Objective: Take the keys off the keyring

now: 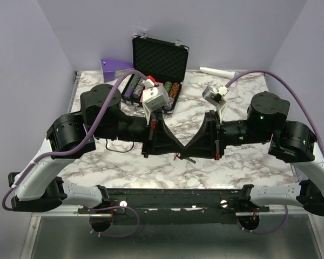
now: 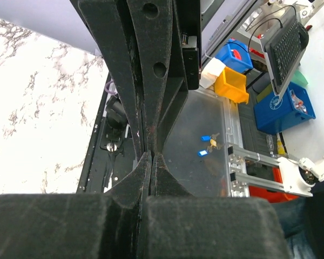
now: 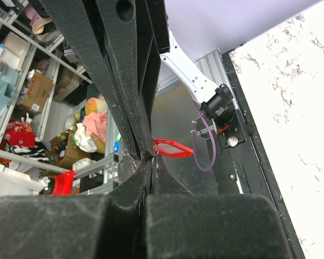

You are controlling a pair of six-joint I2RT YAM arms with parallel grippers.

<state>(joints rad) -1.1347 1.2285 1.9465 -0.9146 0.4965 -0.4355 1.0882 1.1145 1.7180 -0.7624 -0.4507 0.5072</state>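
My left gripper (image 1: 179,149) and right gripper (image 1: 188,149) meet tip to tip above the table's near middle. Both are shut. The keyring's red tag (image 3: 173,148) hangs at the right gripper's (image 3: 151,157) fingertips, its small ring pinched where the two pairs of tips meet. The tag shows as a red speck (image 1: 176,157) in the top view. In the left wrist view my left gripper (image 2: 151,155) is closed against the other arm's fingers, and what it pinches is hidden. The keys are not clearly visible; a thin silvery bar (image 3: 127,153) sticks out right of the tips in the top view.
An open black case (image 1: 160,56) stands at the back with poker chip stacks (image 1: 133,86) inside it. A purple wedge box (image 1: 115,67) lies back left and a white tube (image 1: 216,71) back right. The marble table (image 1: 248,162) ends just below the grippers.
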